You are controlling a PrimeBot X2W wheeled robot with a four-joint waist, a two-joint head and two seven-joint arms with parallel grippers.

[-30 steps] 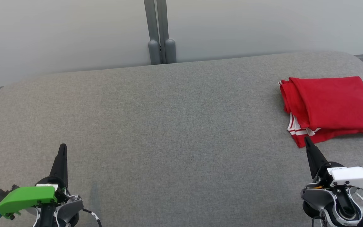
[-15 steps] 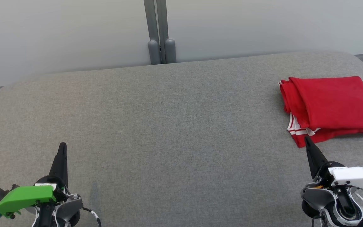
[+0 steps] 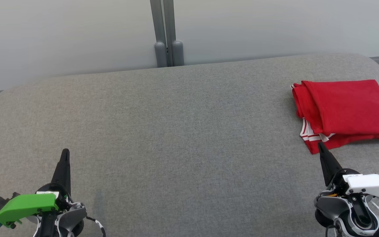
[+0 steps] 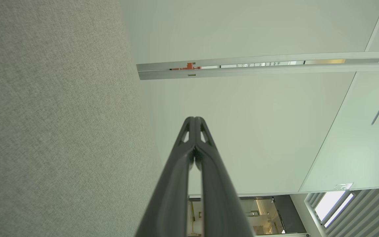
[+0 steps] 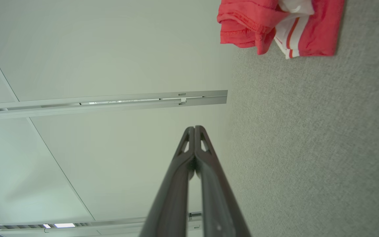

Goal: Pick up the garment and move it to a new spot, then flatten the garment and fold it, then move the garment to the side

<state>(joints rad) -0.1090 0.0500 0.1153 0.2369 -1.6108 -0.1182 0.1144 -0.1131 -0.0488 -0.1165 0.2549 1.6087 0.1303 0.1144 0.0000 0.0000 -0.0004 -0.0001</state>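
I'm judging everything done: red white-striped garment (image 3: pixel 347 112) lying folded at the grey table's (image 3: pixel 176 131) far right, left gripper (image 3: pixel 65 154) and right gripper (image 3: pixel 320 147) sitting pinched together, empty.

A wide table (image 3: pixel 176 131) covered in grey woven cloth spans the scene, its far corners rounded; a folded red garment (image 3: pixel 347 108) with white stripes on its near left edge lies flat on it at the right, toward the far side; the grey cloth lies smooth.
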